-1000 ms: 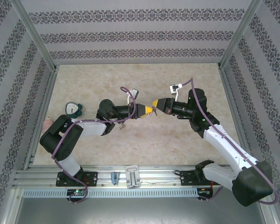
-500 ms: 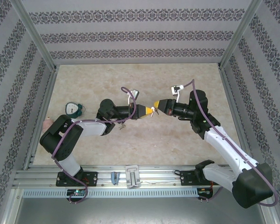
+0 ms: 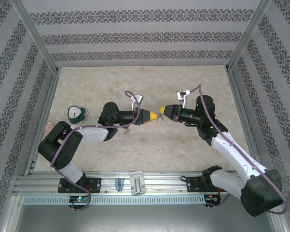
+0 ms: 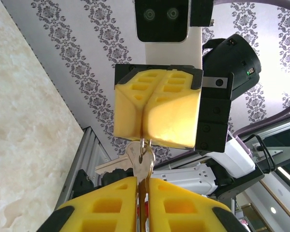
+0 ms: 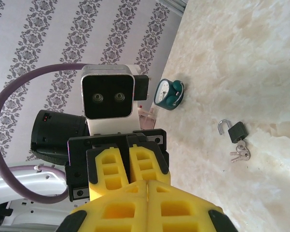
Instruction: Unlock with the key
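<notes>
**Left pincer** [image 3: 154,116]: raised above the middle of the desk [image 3: 183,150], pointing toward the right arm. In its own wrist view the yellow fingers [image 4: 111,205] are closed to a thin slot, with the blade of a key clamped in that slot.

**Right pincer** [image 3: 163,112]: raised at the same height, facing the left pincer tip to tip. Its yellow fingers [image 4: 171,116] are pressed together along a single seam. The ring end of the key bunch is pinched at their tips.

**Key bunch** [image 4: 142,162]: held in the air between the two pincers, off the desk, gripped at both ends. There is a small ring at the right pincer's tips. One brass-toned key runs from it into the left pincer. A second, silver key sticks out sideways from the ring, free of both pincers.

**Padlock** [image 5: 239,131]: dark body, lying on the desk near the left arm's forearm and apart from both pincers. Its silver shackle [image 5: 225,126] appears swung open to one side.

**Second set of keys** [image 5: 240,154]: small and silver, lying on the desk just beside the padlock body. Whether it is attached to the padlock cannot be told.

**Alarm clock** [image 3: 76,112]: teal, with a pale dial, lying face up on the desk toward the left wall, well apart from the padlock.

**Desk**: pale, marbled surface, enclosed by walls papered in a patterned stripe.
</notes>
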`<control>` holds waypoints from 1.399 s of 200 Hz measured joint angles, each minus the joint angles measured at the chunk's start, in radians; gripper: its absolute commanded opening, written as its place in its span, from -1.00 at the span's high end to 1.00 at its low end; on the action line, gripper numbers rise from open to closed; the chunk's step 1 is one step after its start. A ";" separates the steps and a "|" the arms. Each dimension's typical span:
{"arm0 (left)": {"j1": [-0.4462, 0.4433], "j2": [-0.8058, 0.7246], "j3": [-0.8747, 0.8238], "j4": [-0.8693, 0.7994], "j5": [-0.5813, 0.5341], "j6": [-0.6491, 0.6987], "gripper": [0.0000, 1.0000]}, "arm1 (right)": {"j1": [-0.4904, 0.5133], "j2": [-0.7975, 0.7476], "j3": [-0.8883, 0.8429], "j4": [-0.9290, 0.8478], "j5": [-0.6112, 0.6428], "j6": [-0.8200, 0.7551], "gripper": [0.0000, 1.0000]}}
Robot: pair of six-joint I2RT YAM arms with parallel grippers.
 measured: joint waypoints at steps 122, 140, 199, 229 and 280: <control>0.008 -0.075 0.068 -0.452 -0.031 0.204 1.00 | -0.010 -0.013 -0.035 -0.056 0.053 -0.064 0.38; 0.008 -0.103 0.162 -0.743 -0.073 0.349 1.00 | -0.017 -0.022 -0.052 -0.066 0.086 -0.090 0.35; 0.008 -0.113 0.333 -1.250 -0.069 0.624 1.00 | -0.019 0.026 -0.128 0.023 0.064 -0.106 0.23; 0.008 -0.113 0.354 -1.335 -0.024 0.680 1.00 | -0.019 0.033 -0.157 0.108 0.002 -0.097 0.28; 0.007 -0.113 0.355 -1.363 0.032 0.709 1.00 | -0.016 0.080 -0.179 0.277 -0.118 -0.043 0.32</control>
